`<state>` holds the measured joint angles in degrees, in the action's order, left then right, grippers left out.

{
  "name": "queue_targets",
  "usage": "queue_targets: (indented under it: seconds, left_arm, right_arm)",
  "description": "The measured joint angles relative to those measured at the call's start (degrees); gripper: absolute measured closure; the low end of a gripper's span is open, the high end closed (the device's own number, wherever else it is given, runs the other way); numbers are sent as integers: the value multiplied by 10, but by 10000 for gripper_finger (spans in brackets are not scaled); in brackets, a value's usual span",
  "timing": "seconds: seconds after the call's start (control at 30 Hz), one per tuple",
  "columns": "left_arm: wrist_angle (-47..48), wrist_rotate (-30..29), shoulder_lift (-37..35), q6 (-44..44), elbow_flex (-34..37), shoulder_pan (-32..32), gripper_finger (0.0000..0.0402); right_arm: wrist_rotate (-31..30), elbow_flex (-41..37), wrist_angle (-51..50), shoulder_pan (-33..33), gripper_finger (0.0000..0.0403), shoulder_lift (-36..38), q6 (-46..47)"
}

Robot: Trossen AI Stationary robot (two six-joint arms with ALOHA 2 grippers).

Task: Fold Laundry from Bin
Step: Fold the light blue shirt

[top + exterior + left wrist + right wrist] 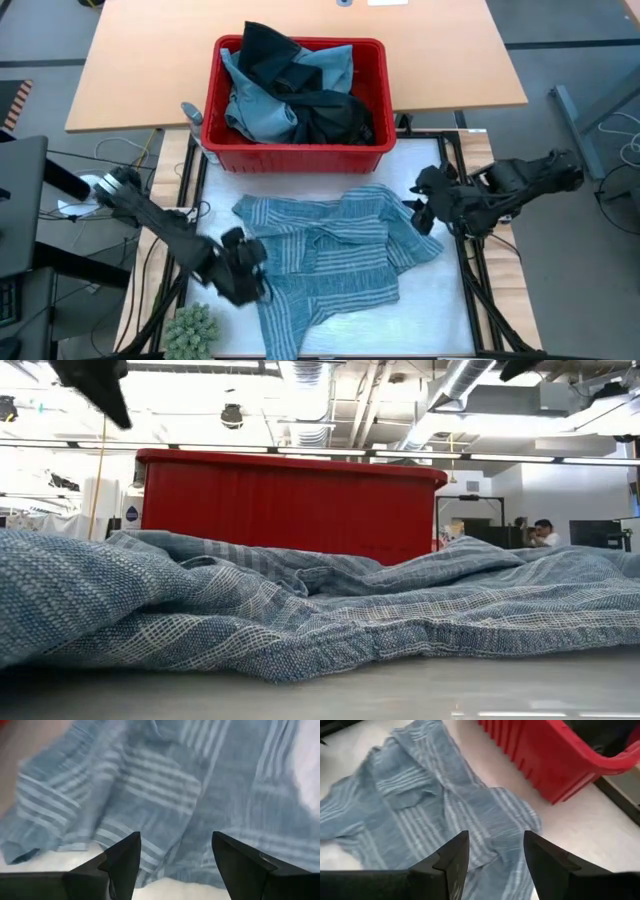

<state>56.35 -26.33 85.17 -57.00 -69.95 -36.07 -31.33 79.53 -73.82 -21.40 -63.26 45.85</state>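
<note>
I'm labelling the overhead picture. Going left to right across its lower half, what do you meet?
Left gripper → striped shirt → right gripper.

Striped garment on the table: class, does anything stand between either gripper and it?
Nothing visible does. The striped garment lies spread in front of the bin; the left gripper and right gripper are open well above its edges.

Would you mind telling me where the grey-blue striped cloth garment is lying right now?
In the high view, the grey-blue striped cloth garment lies spread on the white table, just in front of the red plastic bin, between the two arms.
</note>
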Motion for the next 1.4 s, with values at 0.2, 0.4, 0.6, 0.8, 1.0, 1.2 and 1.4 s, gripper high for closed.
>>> queue_targets:
  seconds: [0.2,0.4,0.6,0.8,1.0,1.2,1.4]
  left_arm:
    - [-84,10,100,73,0,-31,170]
    - [-125,24,131,82,0,-48,170]
    - [-186,27,134,135,0,-64,174]
    - [-204,15,134,191,0,-64,175]
    - [-246,47,134,217,22,-64,175]
    - [-292,57,144,222,49,-64,175]
    - [-334,90,185,250,53,-63,175]
  right_arm:
    - [56,-14,8,-77,191,-19,-30]
    - [135,-63,113,-193,191,-85,-96]
    - [116,-66,145,-258,191,-188,-95]
    - [119,-66,207,-273,191,-277,-94]
    - [150,-66,258,-274,191,-316,-93]
    - [157,-76,266,-280,191,-316,-93]
    - [160,-131,318,-286,191,-317,-92]
